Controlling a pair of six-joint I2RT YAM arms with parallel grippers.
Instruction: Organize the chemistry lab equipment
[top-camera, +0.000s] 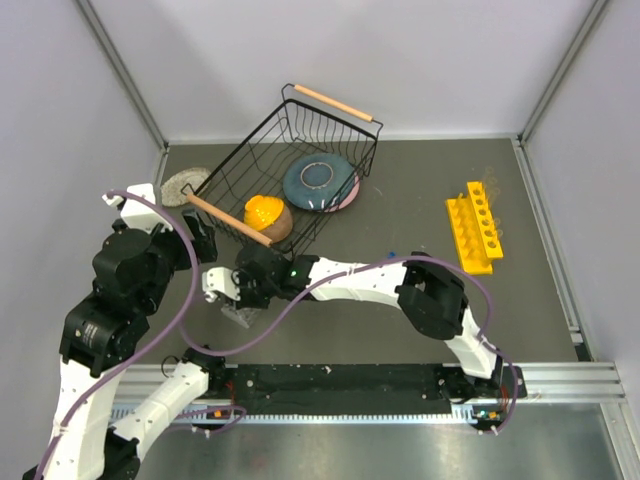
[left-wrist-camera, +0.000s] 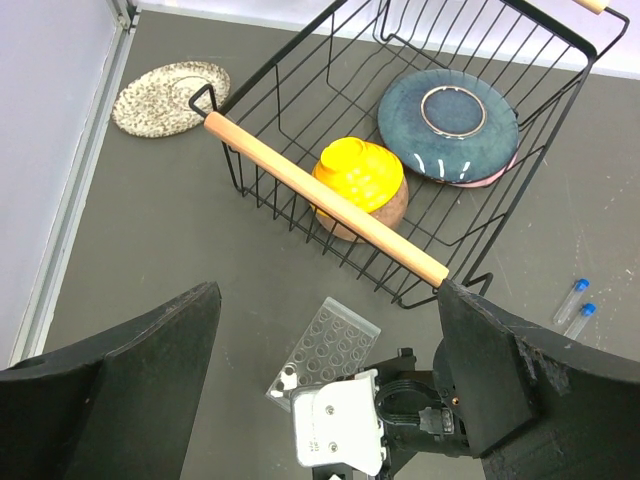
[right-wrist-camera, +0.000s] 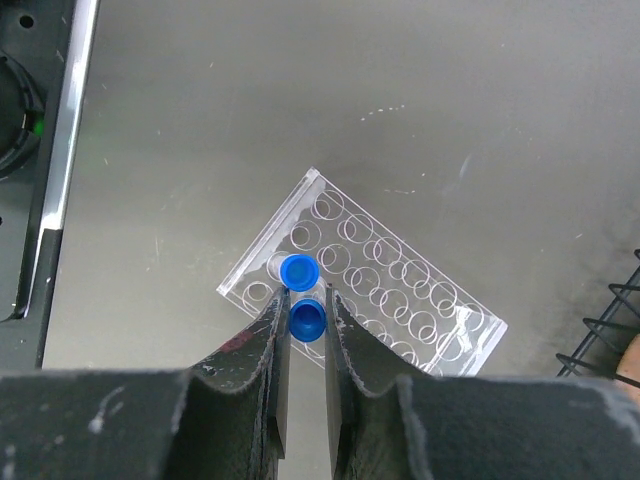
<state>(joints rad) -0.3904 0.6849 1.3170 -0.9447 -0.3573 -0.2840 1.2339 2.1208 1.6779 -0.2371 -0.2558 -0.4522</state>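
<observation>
Nearest the arm bases, the right jaws are clenched on a small clear tube with a blue cap (right-wrist-camera: 306, 318), their two dark fingers (right-wrist-camera: 270, 345) pinching it just below the cap and holding it upright over the clear rectangular rack (right-wrist-camera: 400, 290). The rack lies flat on the grey tabletop (top-camera: 400, 200), set at an angle, with rows of round holes across it. One more blue-capped tube (right-wrist-camera: 297, 270) stands in a hole at the rack's corner, just beside the held one. Whether the held tube's lower end already sits in a hole cannot be told. The left jaws hang released above and to the left of the rack, spread wide and holding nothing, their fingers (left-wrist-camera: 130, 380) framing the rack from overhead. A little farther out, to the right of the rack, two loose capped tubes (left-wrist-camera: 577, 300) lie side by side on the tabletop, near the corner of the black wire basket (top-camera: 345, 150). The basket has wooden handles and holds an orange bowl (top-camera: 265, 215) turned mouth down at its near side and a blue plate (top-camera: 318, 182) behind it. Well apart on the right stands the yellow holed rack (top-camera: 472, 232), with faint thin glass pieces (top-camera: 490, 185) at its far end, too fine to count. A speckled plate (top-camera: 185, 185) lies on the tabletop at the far left, just beside the basket.
</observation>
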